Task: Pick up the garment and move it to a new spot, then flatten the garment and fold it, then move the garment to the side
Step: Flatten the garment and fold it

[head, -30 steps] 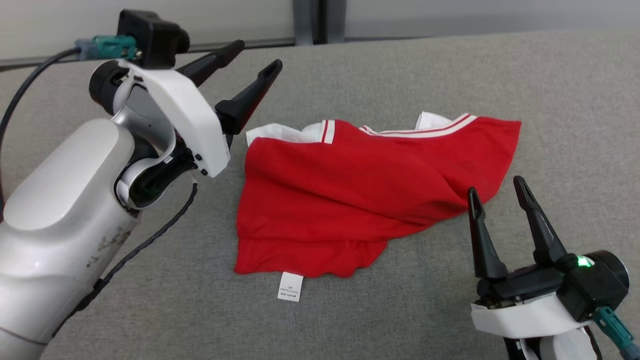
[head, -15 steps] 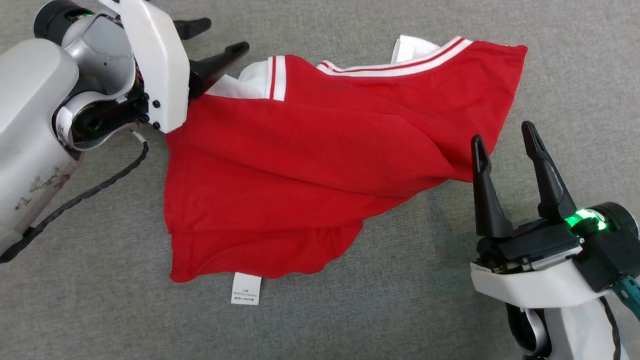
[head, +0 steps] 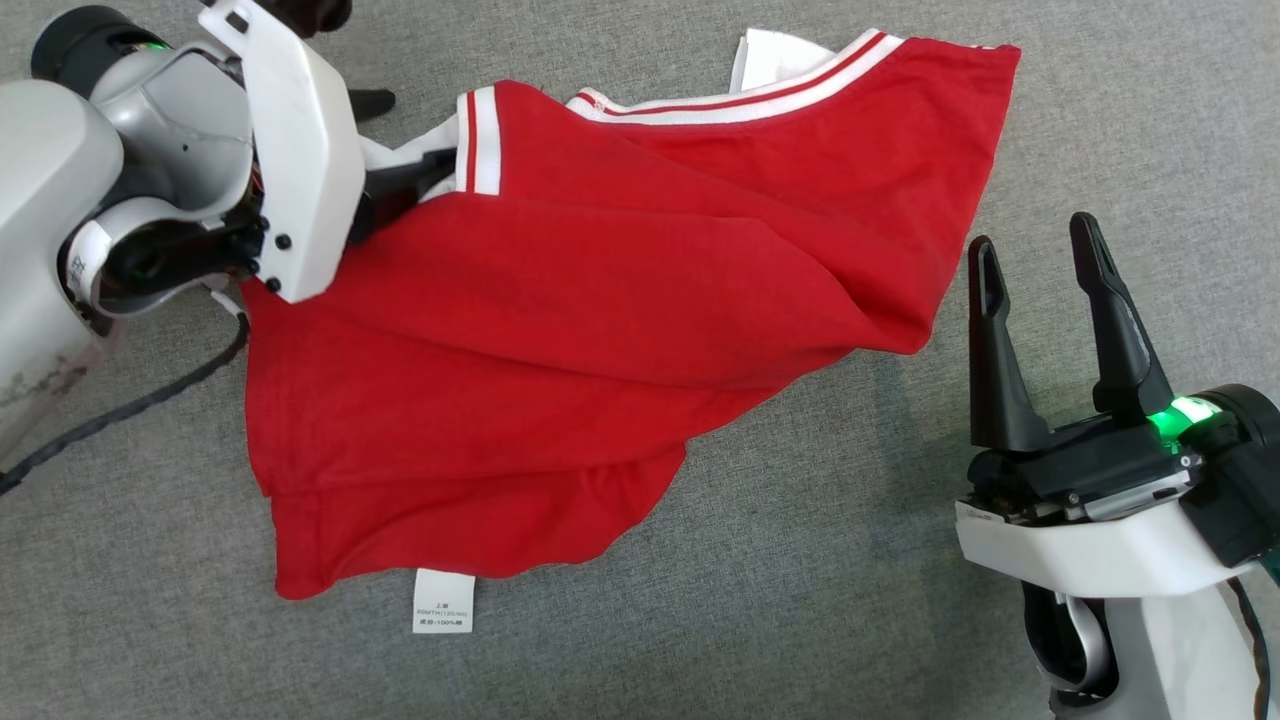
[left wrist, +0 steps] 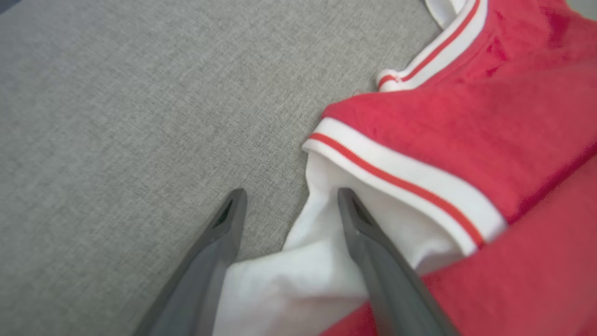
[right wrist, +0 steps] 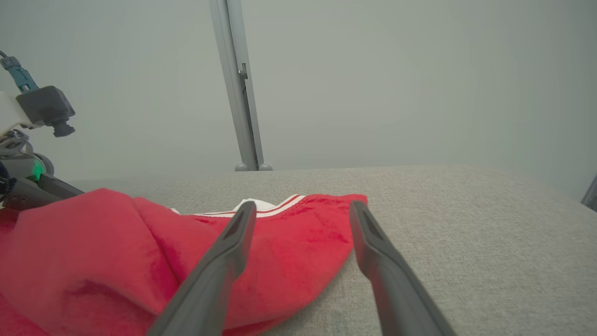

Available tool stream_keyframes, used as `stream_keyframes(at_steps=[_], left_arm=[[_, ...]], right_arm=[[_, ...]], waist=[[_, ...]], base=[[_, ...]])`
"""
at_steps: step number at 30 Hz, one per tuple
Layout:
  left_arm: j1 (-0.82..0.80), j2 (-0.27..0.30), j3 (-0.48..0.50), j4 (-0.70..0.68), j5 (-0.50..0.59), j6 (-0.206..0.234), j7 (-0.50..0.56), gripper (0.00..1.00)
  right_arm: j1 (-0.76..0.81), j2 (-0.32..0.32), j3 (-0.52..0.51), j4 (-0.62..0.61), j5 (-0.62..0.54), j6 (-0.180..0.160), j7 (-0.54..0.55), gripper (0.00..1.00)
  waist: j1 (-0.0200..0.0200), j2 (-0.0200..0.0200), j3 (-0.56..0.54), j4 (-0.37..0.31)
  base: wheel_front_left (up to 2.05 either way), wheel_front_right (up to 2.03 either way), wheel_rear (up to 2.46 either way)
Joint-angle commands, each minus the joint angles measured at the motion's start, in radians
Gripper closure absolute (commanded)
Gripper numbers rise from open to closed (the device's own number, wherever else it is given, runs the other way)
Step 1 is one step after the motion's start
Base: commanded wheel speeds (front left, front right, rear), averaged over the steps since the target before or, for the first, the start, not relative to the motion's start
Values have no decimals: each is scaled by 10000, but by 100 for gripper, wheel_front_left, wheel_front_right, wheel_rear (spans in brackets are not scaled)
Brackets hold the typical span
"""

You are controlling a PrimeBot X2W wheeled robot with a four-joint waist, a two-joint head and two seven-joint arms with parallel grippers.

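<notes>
Red garment [head: 600, 300], grey fabric surface [head: 800, 600], pale wall [right wrist: 373, 84]

The worktop [head: 800, 600] is soft, grey and woven, like cloth. Behind the worktop's far edge is a plain pale wall [right wrist: 396, 84]. A thin grey post [right wrist: 235, 84] stands up against the wall, just past the worktop's far edge. Two small round feet [right wrist: 252, 166] sit at the post's bottom.
</notes>
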Motion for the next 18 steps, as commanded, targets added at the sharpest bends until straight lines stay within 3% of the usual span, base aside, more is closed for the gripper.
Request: stream_keyframes(at_steps=[1,7,8,10,14,17,18], left_arm=[[425,-53,-326,-160,20,-16,260,0],[343,-78,-241,-544,-431,-17,-230,0],[424,-68,-242,-600,-425,-15,-57,20],[649,-37,-272,-742,-263,-15,431,100],[941,148,-315,-1133,356,-14,658,100],[574,74,-200,-1246,429,-12,-613,100],[430,-166,113,-1163,-193,-12,-1586,100]], right_arm=[[-86,-13,-73,-6,70,-4,-5,0],[-126,-12,-149,40,115,-4,-5,0],[-137,-13,-159,31,168,-4,-5,0],[-152,-13,-209,12,230,-4,-5,0],[-271,-12,-255,4,316,-4,-5,0],[-229,-13,-314,46,329,-4,-5,0],[-134,-13,-343,117,320,-4,-5,0]], waist=[[0,0,-3,-5],[0,0,-76,82],[0,0,-86,88],[0,0,-94,95],[0,0,-108,67],[0,0,-231,70],[0,0,-418,111]], base=[[0,0,0],[0,0,0],[0,0,0],[0,0,0],[0,0,0],[0,0,0],[0,0,0]])
